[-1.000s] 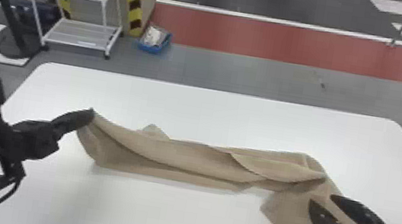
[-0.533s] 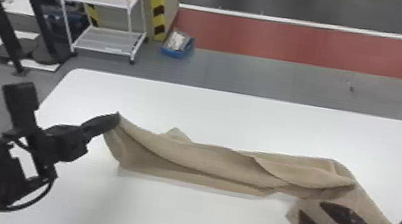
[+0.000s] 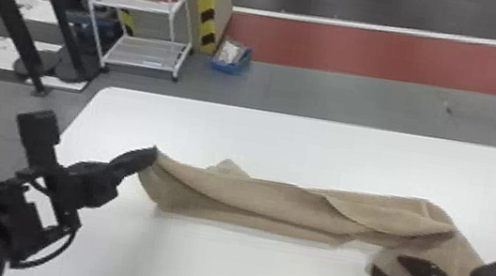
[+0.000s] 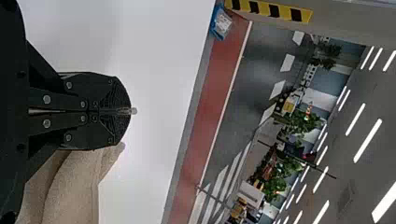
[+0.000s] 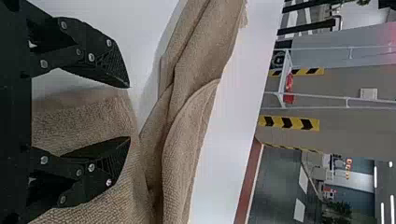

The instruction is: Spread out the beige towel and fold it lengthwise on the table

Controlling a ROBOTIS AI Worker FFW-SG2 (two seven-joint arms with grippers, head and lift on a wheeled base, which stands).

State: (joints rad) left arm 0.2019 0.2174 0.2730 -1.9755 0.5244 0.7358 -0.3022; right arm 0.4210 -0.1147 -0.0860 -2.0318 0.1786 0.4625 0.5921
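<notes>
Towel, beige, gathered in a creased strip across the middle of the head view, with a loose flap toward the lower right. Left gripper clenched on the corner at centre left; right gripper released, spread over the flap. Best to pinch just the flap's edge, clear of the bunched folds, then draw outward gently against the left hold, watching for slip or a doubled layer. White table beneath; wheeled rack and blue box at upper left, beyond the work, probably no hindrance.
</notes>
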